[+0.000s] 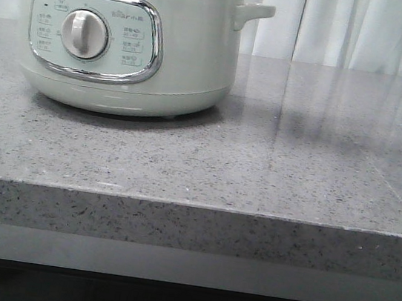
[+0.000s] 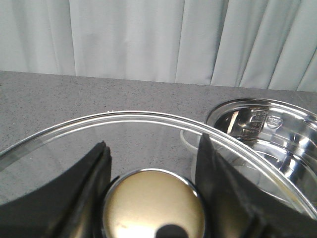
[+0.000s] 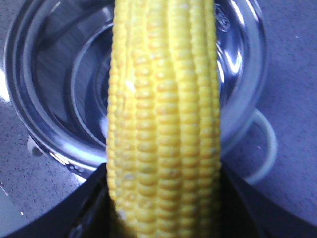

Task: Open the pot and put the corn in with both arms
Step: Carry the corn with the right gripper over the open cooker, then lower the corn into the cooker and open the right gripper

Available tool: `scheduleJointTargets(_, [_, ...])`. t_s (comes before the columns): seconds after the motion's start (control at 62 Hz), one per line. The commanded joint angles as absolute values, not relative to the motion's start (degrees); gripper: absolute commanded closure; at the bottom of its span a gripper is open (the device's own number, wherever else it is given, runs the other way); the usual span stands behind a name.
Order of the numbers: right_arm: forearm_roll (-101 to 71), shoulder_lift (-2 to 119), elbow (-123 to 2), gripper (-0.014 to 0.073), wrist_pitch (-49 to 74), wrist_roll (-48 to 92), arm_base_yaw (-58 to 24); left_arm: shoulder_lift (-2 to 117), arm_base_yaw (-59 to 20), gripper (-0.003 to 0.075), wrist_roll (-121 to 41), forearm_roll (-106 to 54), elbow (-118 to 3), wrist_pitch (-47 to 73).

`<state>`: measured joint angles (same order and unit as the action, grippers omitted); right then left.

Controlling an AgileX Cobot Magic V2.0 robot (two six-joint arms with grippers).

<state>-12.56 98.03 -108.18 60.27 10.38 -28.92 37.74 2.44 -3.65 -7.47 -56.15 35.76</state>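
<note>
I have the corn (image 3: 166,119) in my right fingers (image 3: 163,208), closed around its lower part at the bottom centre of the right wrist view, the dark pads pressed on either side of it. It looks stiff and light, but I judge the rounded rows of kernels could let it roll or slip, so a hold across the thick middle seems safest. It runs straight up the middle of that frame, hanging over the shiny open bowl of the pot (image 3: 59,84), which fills the upper half behind it.

My left fingers (image 2: 153,198) sit at the bottom of the left wrist view, closed on the round metal knob (image 2: 154,206) of the glass lid (image 2: 124,119). The lid is off the pot; the open steel bowl shows at the right edge of that frame. I judge glass with a metal rim to be heavy, slick and breakable, and the knob the only sensible place to hold it.

In the front view the pot stands upper left on the grey desk (image 1: 258,173), with neither arm in sight.
</note>
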Motion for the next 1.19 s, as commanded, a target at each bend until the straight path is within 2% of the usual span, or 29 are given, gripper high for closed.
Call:
scheduleJointTargets(0.0, [-13.28,99.01,-113.66,0.0251,57.57,11.0,-30.72,37.56,2.55,0.0555,-3.66,-8.27,-58.34,27.59])
scheduleJointTargets(0.371, [-13.28,111.89,-127.53,0.0251,57.3,11.0,-33.48,37.56,2.55,0.0555,-3.66,-8.27,-58.34,27.59])
scheduleJointTargets(0.872, [-12.49,117.33,-129.87,0.0244,60.29,11.0,-33.48,37.56,2.55,0.0555,-3.66,-8.27,-58.34,27.59])
scheduleJointTargets(1.178, [-12.47,117.46,-129.87,0.0076,61.07,11.0,-33.39,37.56,2.55,0.0555,-3.66,-8.27,-58.34,27.59])
